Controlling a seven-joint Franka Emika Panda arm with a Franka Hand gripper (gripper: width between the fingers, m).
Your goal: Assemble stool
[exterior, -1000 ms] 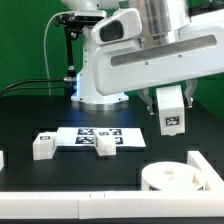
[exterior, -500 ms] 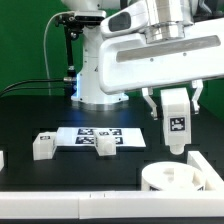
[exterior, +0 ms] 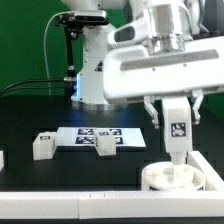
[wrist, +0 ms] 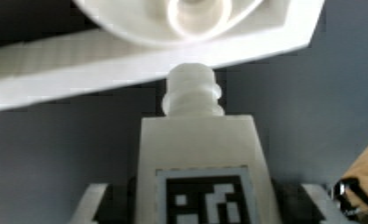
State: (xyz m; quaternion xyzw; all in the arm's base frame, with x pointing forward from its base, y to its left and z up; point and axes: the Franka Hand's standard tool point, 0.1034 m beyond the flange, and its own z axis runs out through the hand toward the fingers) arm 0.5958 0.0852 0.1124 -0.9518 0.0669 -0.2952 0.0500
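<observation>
Blk table (exterior: 60,170): gripper (exterior: 176,112) clamped on wht tagged leg (exterior: 177,142), peg down, over round seat (exterior: 170,178).

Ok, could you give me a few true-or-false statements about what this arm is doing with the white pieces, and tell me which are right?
1. The gripper is clamped on a white leg that carries a square black-and-white tag. True.
2. That leg is lying flat on its side. False: it is held upright over the round seat.
3. The leg's peg end points toward the seat. True.
4. Every leg is already plugged into the seat. False: two loose legs sit by the marker board.
</observation>
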